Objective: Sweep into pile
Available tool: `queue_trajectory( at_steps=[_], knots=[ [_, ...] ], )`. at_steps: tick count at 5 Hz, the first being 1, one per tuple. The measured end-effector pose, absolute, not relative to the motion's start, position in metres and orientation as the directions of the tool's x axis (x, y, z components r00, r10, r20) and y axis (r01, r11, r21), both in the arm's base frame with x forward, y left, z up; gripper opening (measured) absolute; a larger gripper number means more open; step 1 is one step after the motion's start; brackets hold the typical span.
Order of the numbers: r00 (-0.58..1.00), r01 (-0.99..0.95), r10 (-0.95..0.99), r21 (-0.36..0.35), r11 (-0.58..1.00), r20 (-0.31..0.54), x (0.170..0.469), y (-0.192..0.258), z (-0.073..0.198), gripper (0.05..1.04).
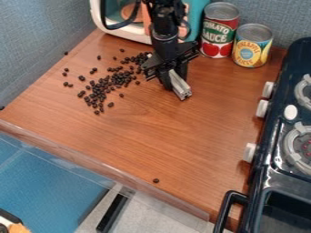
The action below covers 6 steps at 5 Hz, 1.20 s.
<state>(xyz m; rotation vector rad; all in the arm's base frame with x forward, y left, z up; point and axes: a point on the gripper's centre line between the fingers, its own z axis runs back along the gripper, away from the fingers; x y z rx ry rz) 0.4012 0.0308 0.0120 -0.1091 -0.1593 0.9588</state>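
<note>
The black gripper (173, 78) hangs over the back middle of the wooden counter, in front of the cans. It is shut on a light grey bar (180, 86), which slants down toward the front right from between its fingers. Many small black beans (102, 86) lie in a loose patch to the left of the gripper, densest in a diagonal band, with scattered ones around it. The band's back end comes close to the gripper's left side. A single bean (156, 180) lies far off near the front edge.
A tomato sauce can (219, 30) and a pineapple can (252, 45) stand behind right. A teal and white toy appliance (121, 32) is at the back. The dark stove (267, 168) borders the right; a clear strip (103, 166) lines the front edge.
</note>
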Motion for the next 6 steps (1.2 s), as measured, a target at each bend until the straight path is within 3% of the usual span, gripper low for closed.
queue_trajectory(
  at_steps=[6],
  knots=[
    [0.535, -0.835, 0.844, -0.126, 0.535, 0.043, 0.339, 0.067, 0.012, 0.385]
  ],
)
